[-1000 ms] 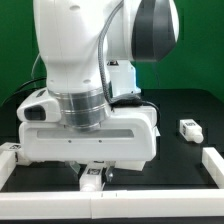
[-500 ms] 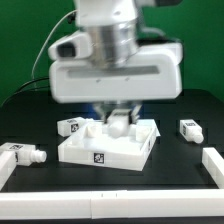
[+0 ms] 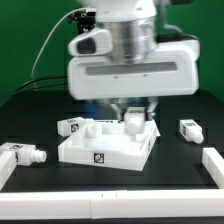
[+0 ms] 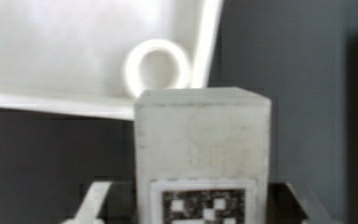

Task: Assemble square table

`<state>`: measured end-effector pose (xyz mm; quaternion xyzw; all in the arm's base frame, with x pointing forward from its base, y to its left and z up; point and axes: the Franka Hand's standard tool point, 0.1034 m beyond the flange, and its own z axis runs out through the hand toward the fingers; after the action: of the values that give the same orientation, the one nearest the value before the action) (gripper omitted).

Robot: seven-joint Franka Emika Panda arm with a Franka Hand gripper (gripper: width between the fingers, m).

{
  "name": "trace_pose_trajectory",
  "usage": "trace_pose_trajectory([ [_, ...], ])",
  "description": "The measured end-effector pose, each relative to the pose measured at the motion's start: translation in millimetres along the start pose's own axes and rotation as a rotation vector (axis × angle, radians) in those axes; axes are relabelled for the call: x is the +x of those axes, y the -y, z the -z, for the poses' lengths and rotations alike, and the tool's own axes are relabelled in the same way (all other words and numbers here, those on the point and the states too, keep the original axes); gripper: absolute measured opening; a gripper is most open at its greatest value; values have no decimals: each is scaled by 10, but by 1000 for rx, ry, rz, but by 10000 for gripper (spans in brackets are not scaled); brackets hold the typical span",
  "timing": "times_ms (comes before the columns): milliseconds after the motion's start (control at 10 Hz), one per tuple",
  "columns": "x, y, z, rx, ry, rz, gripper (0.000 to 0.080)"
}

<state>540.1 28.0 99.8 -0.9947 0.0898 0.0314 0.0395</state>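
Gripper (image 3: 133, 112) hangs over the far corner of the square panel (image 3: 105, 150) on the exterior view's right, jaws clamped on the held leg (image 3: 131, 120). Wrist view shows this leg filling the gap btw the fingers, tag face toward the cam. Gripped across its side, so it must be turned upright before the free end can go straight down into the round corner socket (image 4: 158, 66), which shows just past the leg's tip in the wrist view; not seated yet afaict. Leg's long axis runs approx. level, across the gripper, free end pointing sideways. Tip touching or not: can't tell. Panel lies flat mid black table (image 3: 35, 108), rim & sockets up, so legs can enter from above. Second leg (image 3: 72, 127) lies just behind the panel, third leg (image 3: 190, 129) off to the exterior view's right, fourth leg (image 3: 27, 155) far left, all apart from the panel.
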Motion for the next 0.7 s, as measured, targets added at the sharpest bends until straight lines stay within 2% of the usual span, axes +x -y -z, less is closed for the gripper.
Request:
trace_pose_trajectory([
  [100, -311, 186, 24, 3, -12, 18, 282],
  [300, -698, 343, -30, -3, -42, 18, 282],
  [500, -664, 266, -39, -5, -65, 6, 282],
  [700, -675, 272, -46, -6, -63, 7, 282],
])
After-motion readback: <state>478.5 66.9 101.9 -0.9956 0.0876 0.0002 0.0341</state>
